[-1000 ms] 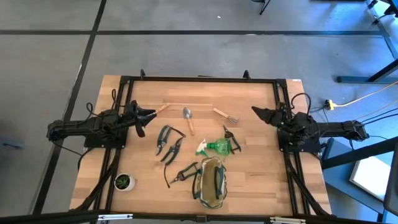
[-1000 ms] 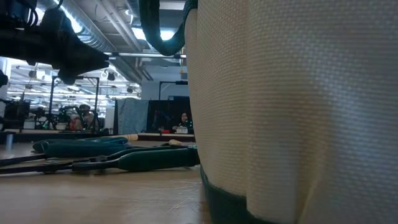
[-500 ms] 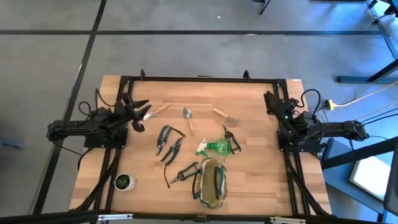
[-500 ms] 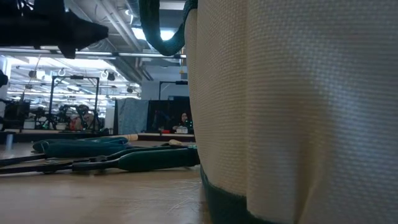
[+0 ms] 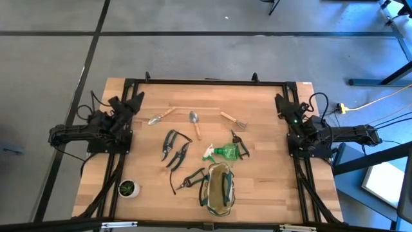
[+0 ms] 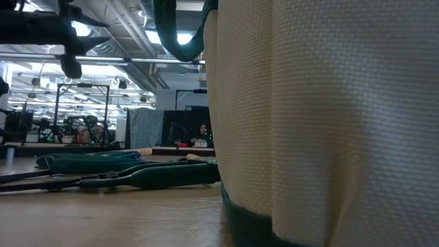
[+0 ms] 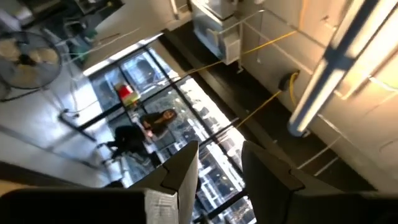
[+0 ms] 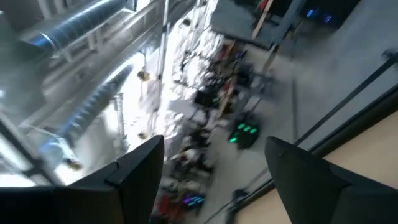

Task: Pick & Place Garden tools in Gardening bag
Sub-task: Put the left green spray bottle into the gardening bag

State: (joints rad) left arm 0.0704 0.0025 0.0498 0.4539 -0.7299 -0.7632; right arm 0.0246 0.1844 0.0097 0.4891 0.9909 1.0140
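The garden tools lie flat on the wooden table (image 5: 270, 174): two wooden-handled trowels (image 5: 159, 117) (image 5: 195, 124), a fork (image 5: 233, 119), several dark-handled pruning shears (image 5: 174, 148) (image 5: 190, 180) (image 5: 239, 143) and a green spray bottle (image 5: 223, 152). The gardening bag (image 5: 219, 188) stands near the front edge, mouth up; in the low view the bag (image 6: 322, 123) fills the right side. My left gripper (image 5: 135, 98) (image 7: 219, 180) hovers at the table's left edge, open, tipped upward at the ceiling. My right gripper (image 5: 279, 100) (image 8: 214, 180) hovers at the right edge, open, also aimed upward. Both are far from every tool.
A small potted plant (image 5: 128, 188) stands at the table's front left corner. A black frame (image 5: 206, 82) runs around the tabletop. The far strip of the table beyond the tools is bare wood. People and equipment show in the room behind.
My left gripper has swung from pointing at the table's middle toward the far edge, rising, tipping upward and rolling. My right gripper has likewise swung from the table's middle toward the far edge, and is still moving. No tool has moved.
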